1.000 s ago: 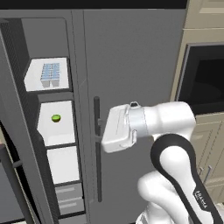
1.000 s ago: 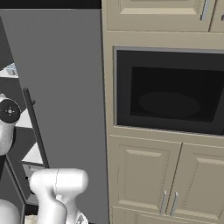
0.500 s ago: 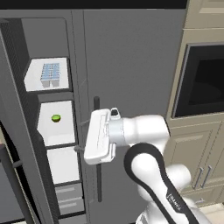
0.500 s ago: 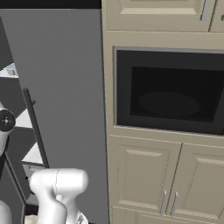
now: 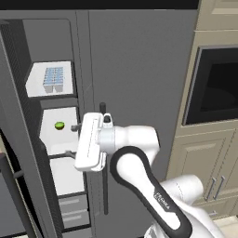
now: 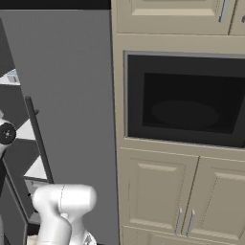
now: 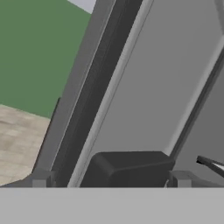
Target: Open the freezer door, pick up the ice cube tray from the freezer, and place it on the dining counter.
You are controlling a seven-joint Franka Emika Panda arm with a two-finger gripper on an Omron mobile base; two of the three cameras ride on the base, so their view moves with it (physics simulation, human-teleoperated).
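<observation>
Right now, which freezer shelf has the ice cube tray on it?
The top white shelf holds the ice cube tray. The shelf below carries just a small green round item.

The ice cube tray point(image 5: 53, 79) lies on the freezer point(image 5: 49, 139) shelf above the lime point(image 5: 59, 125).

Base views flanking freezer point(image 5: 51, 139), close

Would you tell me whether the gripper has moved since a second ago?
Yes. The gripper has swung left, from right of the dark bar handle to the open freezer.
</observation>
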